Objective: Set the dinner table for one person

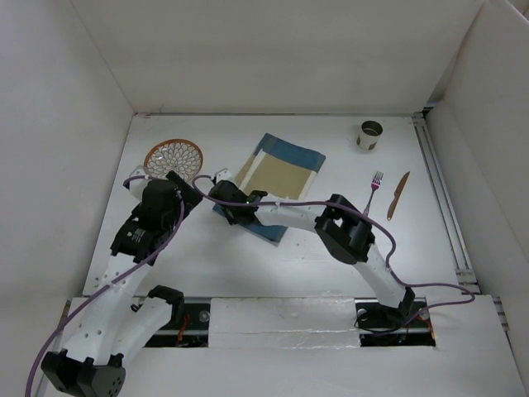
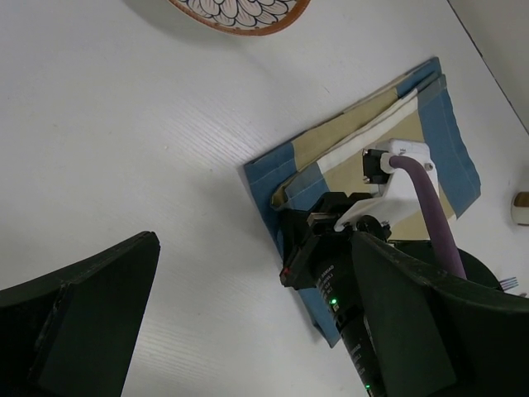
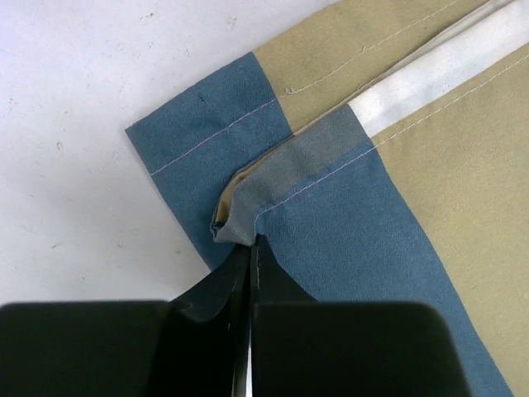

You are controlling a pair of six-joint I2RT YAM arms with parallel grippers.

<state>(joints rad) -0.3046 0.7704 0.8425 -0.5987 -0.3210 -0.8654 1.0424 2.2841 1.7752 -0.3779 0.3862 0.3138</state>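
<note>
The dinner table [image 1: 248, 256] is the white walled surface. A folded blue-and-tan placemat [image 1: 277, 178] lies at its middle, also in the left wrist view [image 2: 413, 124] and right wrist view [image 3: 364, 223]. My right gripper [image 1: 221, 198] reaches across to the placemat's left corner. Its jaws [image 3: 252, 244] are shut on the folded grey-blue top layer there. It also shows in the left wrist view [image 2: 326, 248]. My left gripper [image 1: 183, 187] is open and empty just left of that corner, over bare table [image 2: 256, 331].
A patterned plate [image 1: 173, 156] with an orange rim lies at the back left, close to my left gripper; its edge shows in the left wrist view [image 2: 240, 12]. A cup [image 1: 370, 135] stands at the back right. A fork [image 1: 374, 190] and a knife [image 1: 398, 195] lie right of the placemat.
</note>
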